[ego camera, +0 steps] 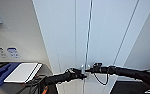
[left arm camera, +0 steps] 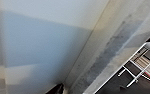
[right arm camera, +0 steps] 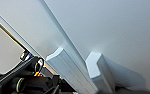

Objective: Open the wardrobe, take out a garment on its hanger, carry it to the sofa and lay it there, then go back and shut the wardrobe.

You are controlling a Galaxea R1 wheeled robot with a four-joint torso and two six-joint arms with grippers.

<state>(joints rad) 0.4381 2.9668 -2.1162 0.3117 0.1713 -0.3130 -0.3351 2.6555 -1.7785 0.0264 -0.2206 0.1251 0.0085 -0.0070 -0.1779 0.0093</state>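
Wardrobe: the white wardrobe (ego camera: 91, 37) stands right in front of the robot, both tall doors closed, with a thin dark seam running down between them.
Handles: two small white upright handles (ego camera: 85, 67) sit side by side at the seam; the right wrist view shows them close up as two white blocks (right arm camera: 71, 72), one on each side of the seam.
Left arm: it comes in from the lower left, and the left claw (ego camera: 80, 74) sits at the handle of the left door, touching or just beside it.
Left claw state: I cannot tell whether it is wide or narrow, or whether it grips the handle.
Right arm: it reaches in from the right, and the right claw (ego camera: 89, 70) is at the handle of the right door.
Right claw state: cannot tell either; the tips are too small to read.
Left of wardrobe: a plain pale wall (ego camera: 13, 30), with a white board (ego camera: 21, 72) lying flat lower down.
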